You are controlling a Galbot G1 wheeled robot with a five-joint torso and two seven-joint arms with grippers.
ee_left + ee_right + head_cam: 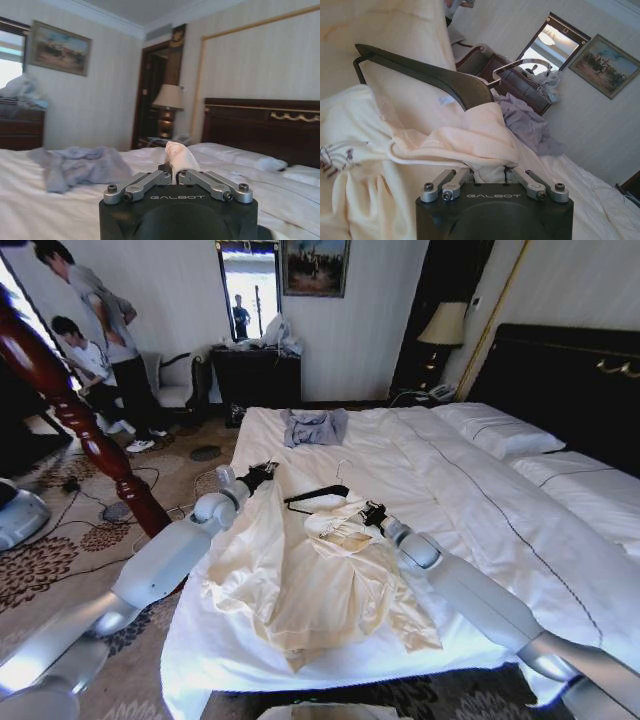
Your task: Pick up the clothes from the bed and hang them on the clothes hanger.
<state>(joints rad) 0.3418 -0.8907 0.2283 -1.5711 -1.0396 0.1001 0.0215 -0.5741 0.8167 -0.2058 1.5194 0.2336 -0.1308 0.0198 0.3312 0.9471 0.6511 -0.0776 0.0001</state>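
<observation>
Both grippers read "GALBOT". The left gripper (pixel 172 176) pinches the cream top (pixel 320 580) near the bed's (pixel 480 500) left edge. The right gripper (pixel 490 172) pinches its neckline, over the black hanger (pixel 425 75).

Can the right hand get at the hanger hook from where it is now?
Probably not yet. The right hand is shut on the cream top beside the clothes hanger, so it's occupied. The hook itself sticks up bare above the bed. The left hand also pinches the top.
</observation>
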